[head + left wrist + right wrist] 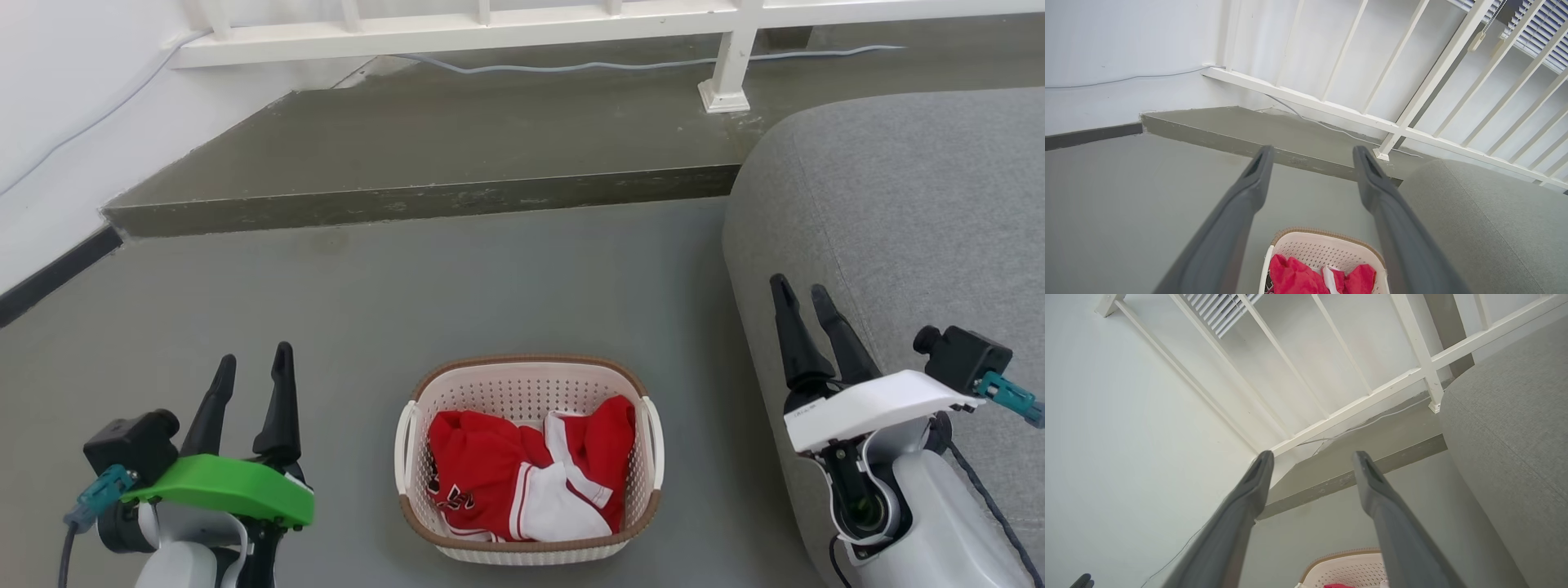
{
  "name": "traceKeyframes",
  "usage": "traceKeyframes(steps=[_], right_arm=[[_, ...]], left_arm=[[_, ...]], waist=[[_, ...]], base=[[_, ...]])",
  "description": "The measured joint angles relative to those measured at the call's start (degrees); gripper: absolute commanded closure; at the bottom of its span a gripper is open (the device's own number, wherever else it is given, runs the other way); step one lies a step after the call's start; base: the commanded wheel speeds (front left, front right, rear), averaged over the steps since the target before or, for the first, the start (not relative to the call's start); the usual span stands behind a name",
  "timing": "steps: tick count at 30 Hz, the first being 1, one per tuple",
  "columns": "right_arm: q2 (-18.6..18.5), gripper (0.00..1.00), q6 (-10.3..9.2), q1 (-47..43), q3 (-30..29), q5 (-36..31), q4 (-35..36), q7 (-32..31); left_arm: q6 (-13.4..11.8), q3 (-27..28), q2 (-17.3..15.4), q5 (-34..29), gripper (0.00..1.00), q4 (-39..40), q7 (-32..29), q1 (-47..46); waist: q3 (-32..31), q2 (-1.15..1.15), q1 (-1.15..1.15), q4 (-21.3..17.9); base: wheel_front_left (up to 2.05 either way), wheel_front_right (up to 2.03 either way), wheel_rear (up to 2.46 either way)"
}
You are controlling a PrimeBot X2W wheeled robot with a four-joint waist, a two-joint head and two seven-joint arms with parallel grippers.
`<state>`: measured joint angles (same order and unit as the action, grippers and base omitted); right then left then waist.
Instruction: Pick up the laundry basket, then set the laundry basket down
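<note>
The laundry basket (529,392) stands on the grey floor at the bottom centre of the head view. It is cream-white with perforated walls, a brown rim and white side handles, and holds red and white clothes (522,474). My left gripper (253,355) hovers open to the basket's left, well apart from it. Off to the basket's right my right gripper (800,292) is open, over the sofa's edge. The basket's far rim (1327,237) peeks between the left fingers, and a bit of the rim (1343,555) sits low in the right wrist view.
A grey sofa (906,212) fills the right side. Beyond the basket a raised step (424,200) crosses the floor, with a white railing (727,65) and a cable behind it. A white wall with a dark baseboard (49,278) runs along the left.
</note>
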<state>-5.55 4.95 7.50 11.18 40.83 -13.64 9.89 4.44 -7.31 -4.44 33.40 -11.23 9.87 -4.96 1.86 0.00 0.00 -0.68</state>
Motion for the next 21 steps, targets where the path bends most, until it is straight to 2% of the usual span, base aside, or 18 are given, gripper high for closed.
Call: traceKeyframes(steps=[21], right_arm=[[-0.07, 0.0, -0.08, 1.19, 2.1, -15.1, -0.04, 3.77]], left_arm=[[0.08, -0.69, 0.34, -14.29, 0.0, 0.96, 3.9, -0.9]], waist=[[0.02, 0.0, 0.0, -0.26]], base=[[0.0, 0.0, 0.0]])
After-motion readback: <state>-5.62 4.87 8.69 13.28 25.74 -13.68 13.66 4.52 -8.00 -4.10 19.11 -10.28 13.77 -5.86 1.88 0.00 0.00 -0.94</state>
